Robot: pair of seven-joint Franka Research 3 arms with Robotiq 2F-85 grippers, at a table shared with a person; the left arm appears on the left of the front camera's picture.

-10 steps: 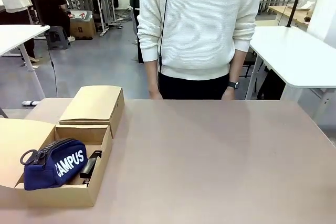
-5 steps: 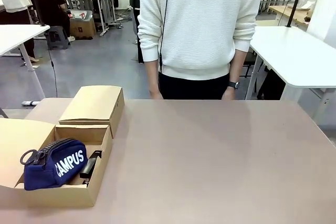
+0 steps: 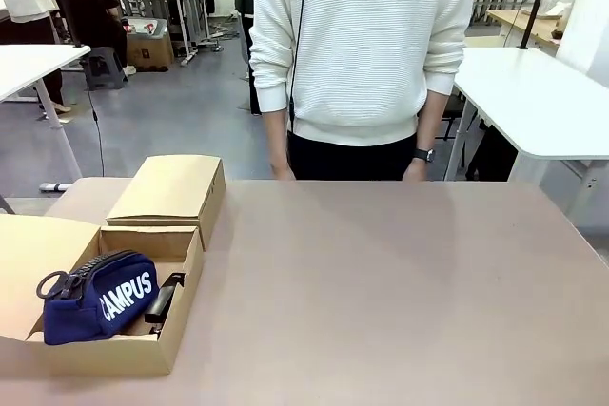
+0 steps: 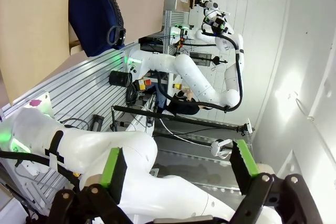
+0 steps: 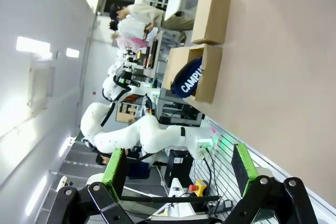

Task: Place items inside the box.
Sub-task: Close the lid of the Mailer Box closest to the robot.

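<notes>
Left gripper (image 4: 178, 165) and right gripper (image 5: 177, 165) both spread wide and empty, navy "CAMPUS" pouch (image 3: 100, 297) in the open cardboard box (image 3: 105, 354).
We saw green pads well apart on both, nothing between them. From the left gripper the pouch sat far beyond the fingers, off towards the top-left; from the right one the box lay well ahead, above the gap between the fingers. A black stapler (image 3: 162, 301) lay just beside the pouch inside, a closed box (image 3: 171, 187) right behind.
</notes>
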